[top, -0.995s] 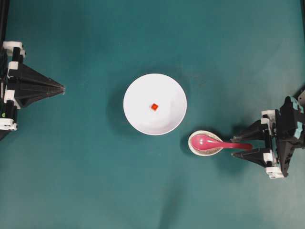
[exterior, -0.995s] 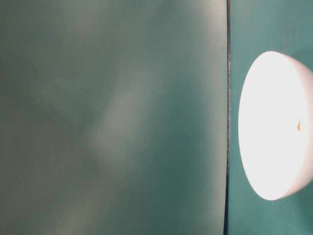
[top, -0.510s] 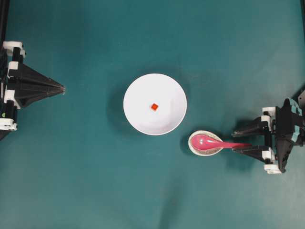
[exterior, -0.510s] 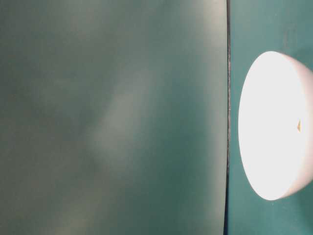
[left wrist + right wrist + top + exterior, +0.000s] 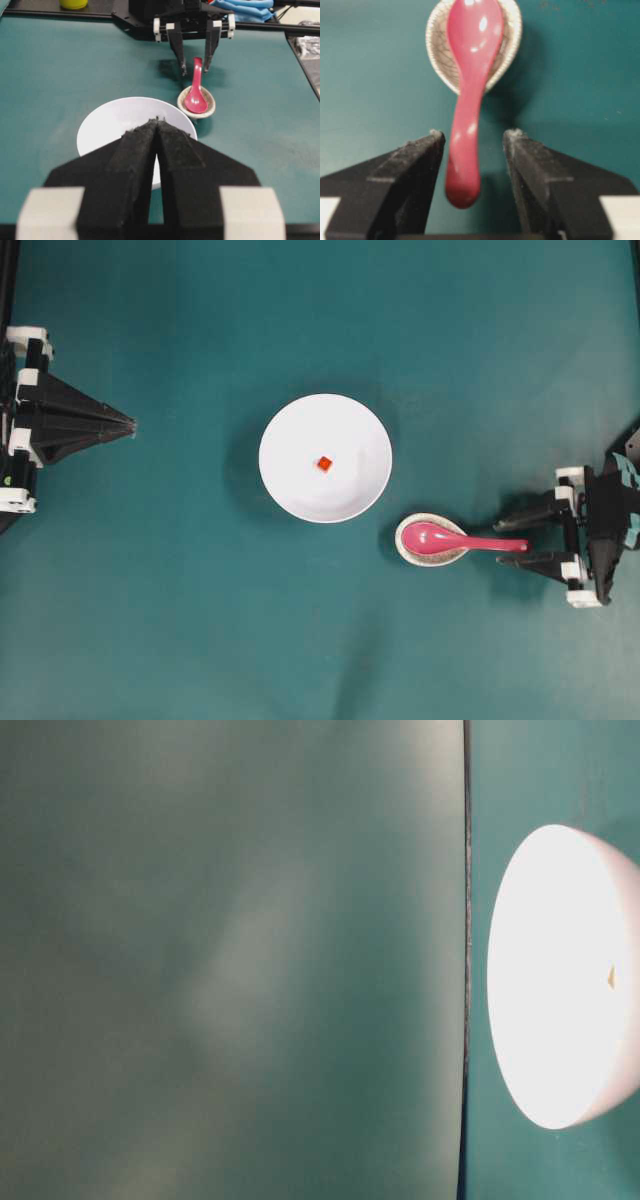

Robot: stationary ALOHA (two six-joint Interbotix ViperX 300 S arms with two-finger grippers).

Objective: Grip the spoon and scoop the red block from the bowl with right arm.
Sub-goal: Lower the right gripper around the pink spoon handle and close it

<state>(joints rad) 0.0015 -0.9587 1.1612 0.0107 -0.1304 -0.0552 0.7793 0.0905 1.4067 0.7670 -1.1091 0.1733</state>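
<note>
The right end effector (image 5: 472, 145) stands released, its fingers flanking the raised handle of the glossy magenta-pink soup spoon (image 5: 470, 75), whose scoop rests ahead in a small speckled beige dish (image 5: 436, 47), propping the handle up for gripping. Farther ahead, the tiny red-orange cube (image 5: 324, 463) sits in the large white bowl (image 5: 290, 490).

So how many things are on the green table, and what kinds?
Spoon, pink: 1
Red block: 1
White bowl: 1
Small speckled dish under the spoon: 1
Total: 4
</note>
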